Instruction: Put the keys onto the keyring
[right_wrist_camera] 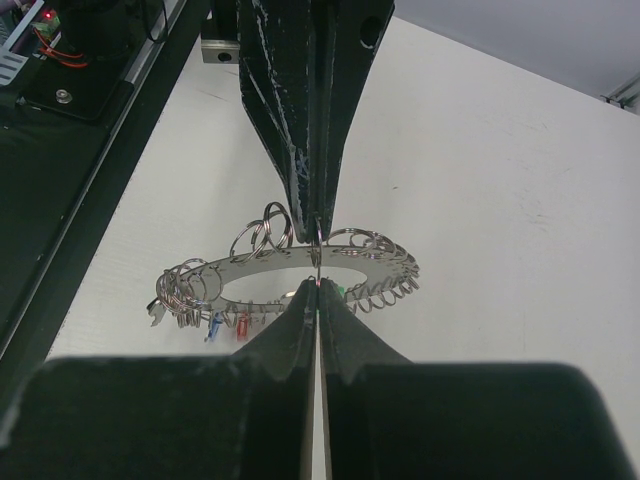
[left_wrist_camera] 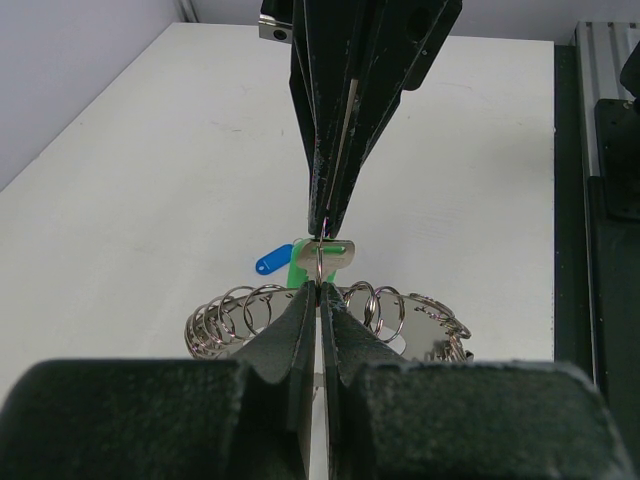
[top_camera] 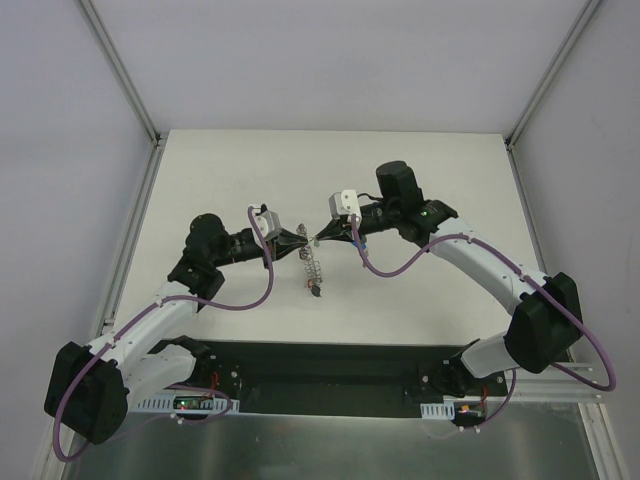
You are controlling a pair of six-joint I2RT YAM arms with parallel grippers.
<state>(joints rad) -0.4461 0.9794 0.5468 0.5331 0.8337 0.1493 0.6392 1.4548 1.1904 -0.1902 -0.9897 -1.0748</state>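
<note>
The keyring (left_wrist_camera: pixel 432 318), a wide flat silvery ring fringed with small split rings, hangs in the air between both grippers; from above it appears edge-on as the keyring (top_camera: pixel 311 266). My left gripper (left_wrist_camera: pixel 318 290) is shut on one small split ring at its rim. Tip to tip with it, my right gripper (right_wrist_camera: pixel 316 287) is shut on the same small split ring; the green-tagged key (left_wrist_camera: pixel 337 248) hangs below. A blue tag (left_wrist_camera: pixel 271 261) lies on the table. In the right wrist view the keyring (right_wrist_camera: pixel 385 262) carries a blue tag (right_wrist_camera: pixel 216 326) and a red tag (right_wrist_camera: pixel 241 328).
The white table (top_camera: pixel 430 290) lies under the hanging ring. A black base rail (top_camera: pixel 330 375) runs along the near edge. Metal frame posts (top_camera: pixel 120 70) and pale walls close in the left, right and back sides.
</note>
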